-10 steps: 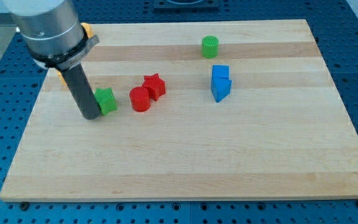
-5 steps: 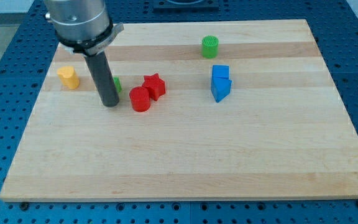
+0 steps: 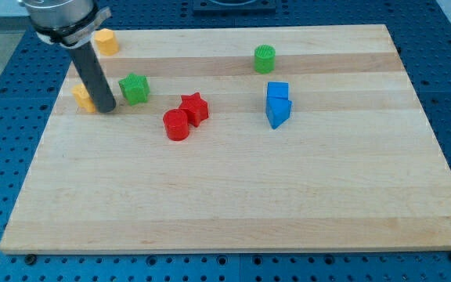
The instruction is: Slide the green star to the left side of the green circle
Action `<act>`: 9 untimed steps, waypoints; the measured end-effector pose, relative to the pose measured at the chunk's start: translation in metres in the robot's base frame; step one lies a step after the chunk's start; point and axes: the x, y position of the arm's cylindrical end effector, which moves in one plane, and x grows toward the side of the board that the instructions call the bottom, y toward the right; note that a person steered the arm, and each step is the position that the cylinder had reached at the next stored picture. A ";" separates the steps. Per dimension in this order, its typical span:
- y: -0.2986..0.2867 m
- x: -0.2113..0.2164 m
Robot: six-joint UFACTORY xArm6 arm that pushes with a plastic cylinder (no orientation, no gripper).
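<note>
My tip sits just to the view's left of the green star, apparently not touching, on the counter, so the green circle lies well off rightward; there are no jaws.

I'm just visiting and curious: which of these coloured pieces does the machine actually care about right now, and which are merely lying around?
In the job:
green star
green circle
my tip, left of the star

Lying about:
red star
red cylinder
two blue blocks
two yellow blocks
</note>
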 end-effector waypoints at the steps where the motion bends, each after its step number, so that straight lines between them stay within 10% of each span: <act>1: 0.036 -0.021; 9: 0.181 -0.097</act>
